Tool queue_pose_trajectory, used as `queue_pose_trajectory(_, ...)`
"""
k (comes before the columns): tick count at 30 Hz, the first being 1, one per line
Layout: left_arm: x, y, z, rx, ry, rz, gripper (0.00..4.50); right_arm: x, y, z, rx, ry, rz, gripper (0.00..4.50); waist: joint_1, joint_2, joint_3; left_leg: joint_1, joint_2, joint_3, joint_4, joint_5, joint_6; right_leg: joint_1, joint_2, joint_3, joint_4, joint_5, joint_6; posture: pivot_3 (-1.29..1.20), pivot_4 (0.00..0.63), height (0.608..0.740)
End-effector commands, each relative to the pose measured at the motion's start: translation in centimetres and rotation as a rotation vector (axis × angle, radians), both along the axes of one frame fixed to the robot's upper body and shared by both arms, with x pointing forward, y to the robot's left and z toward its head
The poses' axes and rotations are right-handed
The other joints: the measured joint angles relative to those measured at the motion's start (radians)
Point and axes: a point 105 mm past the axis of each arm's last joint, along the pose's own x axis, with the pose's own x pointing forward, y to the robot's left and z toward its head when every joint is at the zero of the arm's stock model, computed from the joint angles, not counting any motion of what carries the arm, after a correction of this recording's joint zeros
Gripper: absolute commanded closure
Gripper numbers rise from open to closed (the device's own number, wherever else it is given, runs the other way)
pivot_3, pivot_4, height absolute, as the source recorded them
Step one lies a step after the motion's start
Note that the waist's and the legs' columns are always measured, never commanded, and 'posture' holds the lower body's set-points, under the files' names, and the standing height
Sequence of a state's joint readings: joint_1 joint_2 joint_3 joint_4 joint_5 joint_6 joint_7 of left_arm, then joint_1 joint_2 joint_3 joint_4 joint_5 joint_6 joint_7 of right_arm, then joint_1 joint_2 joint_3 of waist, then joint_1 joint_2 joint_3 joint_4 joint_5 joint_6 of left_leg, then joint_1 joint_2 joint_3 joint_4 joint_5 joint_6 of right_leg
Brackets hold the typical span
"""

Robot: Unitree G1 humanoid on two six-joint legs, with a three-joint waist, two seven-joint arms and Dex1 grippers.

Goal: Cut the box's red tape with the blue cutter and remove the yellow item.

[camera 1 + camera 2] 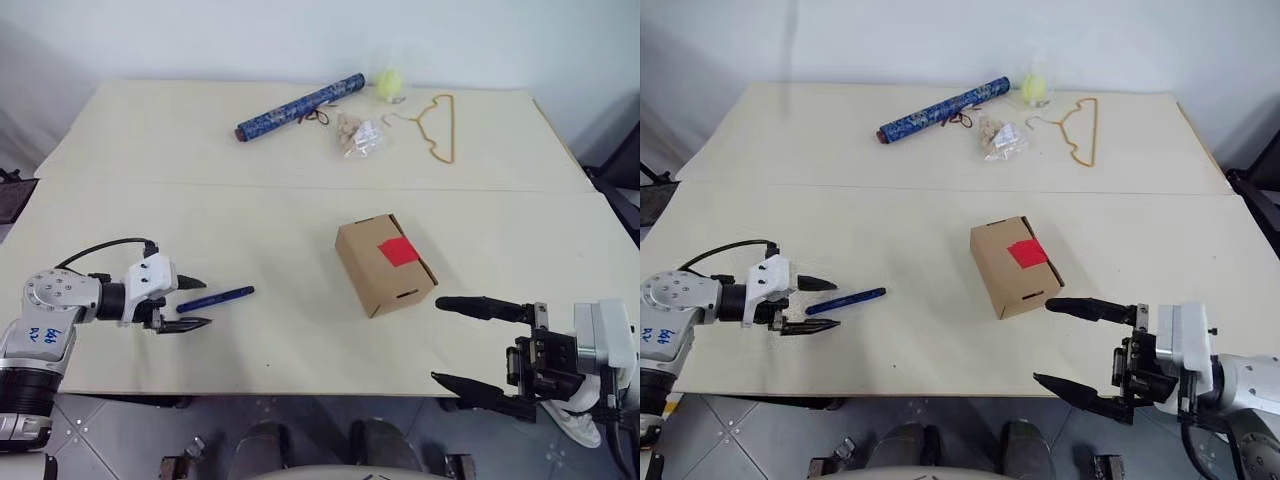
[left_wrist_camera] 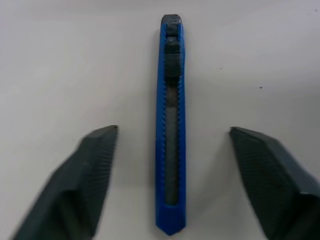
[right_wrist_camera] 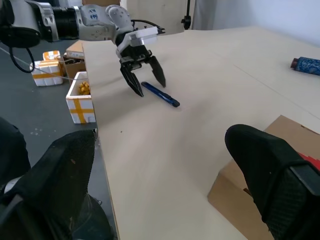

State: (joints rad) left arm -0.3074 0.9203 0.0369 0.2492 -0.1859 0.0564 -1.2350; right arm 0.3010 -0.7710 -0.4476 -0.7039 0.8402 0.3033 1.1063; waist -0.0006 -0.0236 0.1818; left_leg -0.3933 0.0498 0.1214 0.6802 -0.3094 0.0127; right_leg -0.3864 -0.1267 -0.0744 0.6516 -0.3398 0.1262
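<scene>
My left gripper [image 1: 190, 304] sits low over the table [image 1: 150, 150] with its two black fingers spread on either side of the near end of the blue cutter [image 1: 214, 298]; neither pad touches it. In the left wrist view the cutter [image 2: 171, 125] lies straight between my fingertips [image 2: 92, 165], flat on the surface. I judge it light, stiff and narrow, with smooth plastic sides that could skate away if one pad arrives first (the ribbed slider down its middle is the part to keep off). The grip belongs across the two long edges, toward the rear half, leaving the blade end free.

My right gripper [image 1: 470, 343] hangs wide open and empty, just beside the near right corner of the box [image 1: 385, 264]. The box rests mid-table, closed, with the red tape [image 1: 398, 252] still whole over its top seam; thin cardboard like that should be light and will likely slide unless braced.

The tabletop is pale, smooth and matte. Along its far edge lie a patterned blue roll [image 1: 300, 106], a small clear bag [image 1: 358, 135], a yellow-green ball [image 1: 389, 82] and a wire hanger [image 1: 436, 126], all well apart from my work.
</scene>
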Motion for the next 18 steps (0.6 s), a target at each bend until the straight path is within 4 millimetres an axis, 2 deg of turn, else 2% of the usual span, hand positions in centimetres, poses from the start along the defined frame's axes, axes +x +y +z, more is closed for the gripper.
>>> queue_pose_trajectory(1, 0.1, 1.6, -1.4, 0.096, 0.033, 0.077, 2.03, -0.3, 0.2, 0.7, -0.004, -0.051, -0.002, 0.0, 0.001, 0.002, 0.0, 0.003, 0.0, 0.0, -0.001, -0.001, 0.002, 0.003, 0.0, 0.0, -0.001, 0.0, 0.0, 0.0, 0.15, 0.74)
queue_pose_trajectory(6, 0.4, 1.1, -1.5, 0.085, 0.028, 0.085, 3.49, -0.2, 0.2, 1.1, 0.001, -0.054, -0.008, 0.0, 0.0, 0.008, -0.004, 0.008, -0.001, -0.001, -0.004, -0.002, 0.005, 0.01, -0.004, -0.001, -0.007, -0.001, -0.001, 0.0, 0.15, 0.74)
queue_pose_trajectory(16, 0.6, 0.5, -2.0, 0.1, 0.029, 0.076, 3.49, 0.3, 1.4, 2.4, 0.009, -0.056, 0.002, 0.0, 0.0, 0.015, -0.008, 0.008, -0.001, -0.001, -0.004, -0.002, 0.005, 0.01, -0.005, -0.001, -0.007, -0.001, -0.001, 0.0, 0.15, 0.74)
queue_pose_trajectory(18, 0.6, 0.1, -2.1, 0.086, 0.026, 0.07, 3.84, 0.5, 1.5, 2.5, 0.006, -0.05, 0.005, 0.0, 0.001, 0.015, -0.008, 0.008, -0.001, -0.001, -0.004, -0.002, 0.006, 0.01, -0.005, -0.001, -0.007, -0.001, -0.001, 0.0, 0.15, 0.74)
